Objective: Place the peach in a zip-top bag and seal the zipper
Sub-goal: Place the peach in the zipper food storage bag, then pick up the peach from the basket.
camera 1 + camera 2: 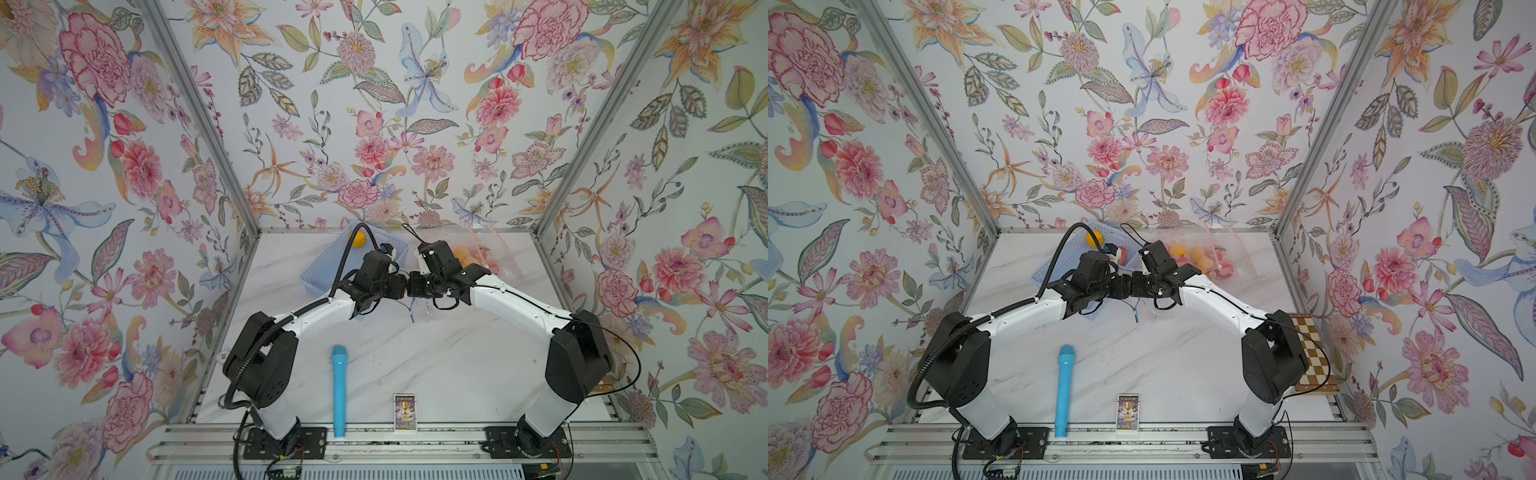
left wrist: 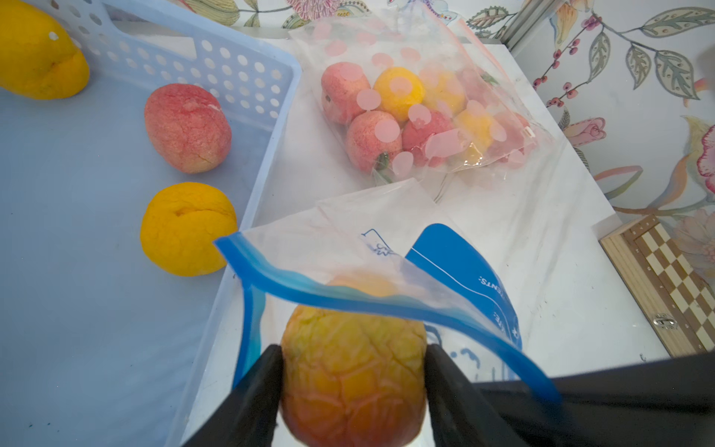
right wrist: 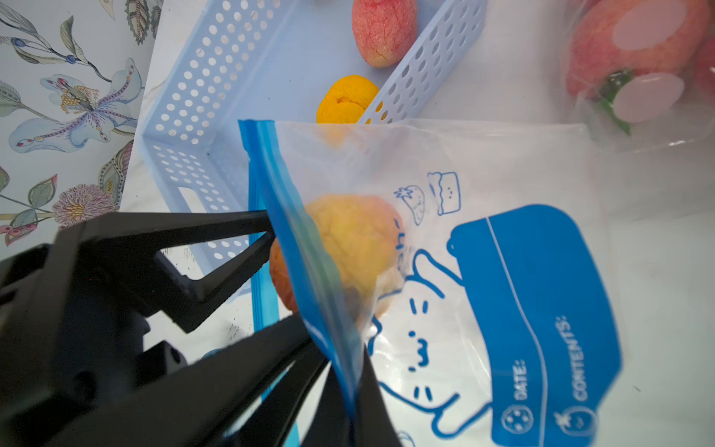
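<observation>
Where wrists (image 1: 405, 286) meet in both top views, impossible to judge jaws. Left wrist: clasping the peach (image 2: 354, 387) with the left gripper (image 2: 353, 350), partly inside the zip-top bag (image 2: 387, 216). Right wrist: pinching its zipper edge with the right gripper (image 3: 350, 383).

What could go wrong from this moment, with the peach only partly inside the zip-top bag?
1. The peach sits only partly past the blue zipper lip of the zip-top bag. If the left gripper releases it here, it might roll out.
2. The right gripper pinches just one spot of that lip, which sags across the peach. A slip could close the mouth.
3. The left fingers flank the peach at the mouth, so withdrawing them might drag the bag along.
</observation>
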### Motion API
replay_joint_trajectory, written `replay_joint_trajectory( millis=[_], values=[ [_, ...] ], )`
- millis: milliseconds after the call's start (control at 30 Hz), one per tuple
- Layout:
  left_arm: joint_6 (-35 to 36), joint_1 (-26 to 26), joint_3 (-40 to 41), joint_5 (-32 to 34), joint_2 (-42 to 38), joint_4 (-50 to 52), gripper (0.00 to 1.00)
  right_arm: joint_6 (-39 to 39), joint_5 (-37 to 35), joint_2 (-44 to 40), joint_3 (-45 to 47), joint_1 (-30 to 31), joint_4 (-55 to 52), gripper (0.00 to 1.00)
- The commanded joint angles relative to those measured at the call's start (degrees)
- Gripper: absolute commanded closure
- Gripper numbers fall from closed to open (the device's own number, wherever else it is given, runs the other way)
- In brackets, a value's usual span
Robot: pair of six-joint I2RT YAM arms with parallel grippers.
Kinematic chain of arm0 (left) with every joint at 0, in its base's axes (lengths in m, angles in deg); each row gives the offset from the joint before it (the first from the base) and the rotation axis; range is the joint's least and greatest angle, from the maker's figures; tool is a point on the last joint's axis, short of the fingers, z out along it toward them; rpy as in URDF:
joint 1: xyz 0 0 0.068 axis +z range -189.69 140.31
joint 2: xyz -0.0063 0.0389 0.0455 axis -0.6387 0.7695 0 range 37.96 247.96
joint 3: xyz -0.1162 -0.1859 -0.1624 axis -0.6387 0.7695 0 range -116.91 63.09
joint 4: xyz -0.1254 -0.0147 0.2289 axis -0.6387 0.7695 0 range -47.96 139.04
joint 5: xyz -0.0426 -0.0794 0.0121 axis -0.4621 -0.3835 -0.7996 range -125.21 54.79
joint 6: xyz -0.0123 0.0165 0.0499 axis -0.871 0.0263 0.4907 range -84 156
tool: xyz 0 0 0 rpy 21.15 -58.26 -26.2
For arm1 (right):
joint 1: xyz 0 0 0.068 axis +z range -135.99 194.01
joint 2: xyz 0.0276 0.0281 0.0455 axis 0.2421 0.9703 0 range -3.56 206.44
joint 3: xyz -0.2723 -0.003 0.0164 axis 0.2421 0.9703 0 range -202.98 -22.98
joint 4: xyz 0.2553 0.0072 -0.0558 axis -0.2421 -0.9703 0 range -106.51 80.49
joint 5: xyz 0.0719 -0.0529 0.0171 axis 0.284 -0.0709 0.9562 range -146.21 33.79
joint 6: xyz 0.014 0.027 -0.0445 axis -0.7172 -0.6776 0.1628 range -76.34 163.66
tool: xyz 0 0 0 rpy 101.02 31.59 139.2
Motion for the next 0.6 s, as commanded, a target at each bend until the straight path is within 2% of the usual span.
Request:
replay_joint_trajectory(
  millis=[0,100,133,400,567],
  values=[
    [0.0,-0.4,-1.5,-0.5,-0.3,0.5,0.23,-1.9,-1.0,0.0,0.2,-0.6,0.4,1.0],
    [-1.1,-0.4,-1.0,-2.3,-2.2,-0.7,0.09,-3.9,-1.8,-0.1,1.7,-1.8,0.2,1.0],
    [-1.2,-0.4,-0.8,-2.6,-3.1,-0.9,0.08,-4.2,-2.1,0.0,2.0,-2.3,-0.1,1.0],
    [-2.3,1.7,2.5,-1.8,-10.5,-3.1,0.08,-4.6,-3.4,-0.6,3.4,-3.2,-0.8,1.0],
    [-1.4,5.3,2.5,0.9,-10.1,-3.8,0.08,-4.4,-3.1,-0.6,3.2,-3.1,-0.9,1.0]
  ],
)
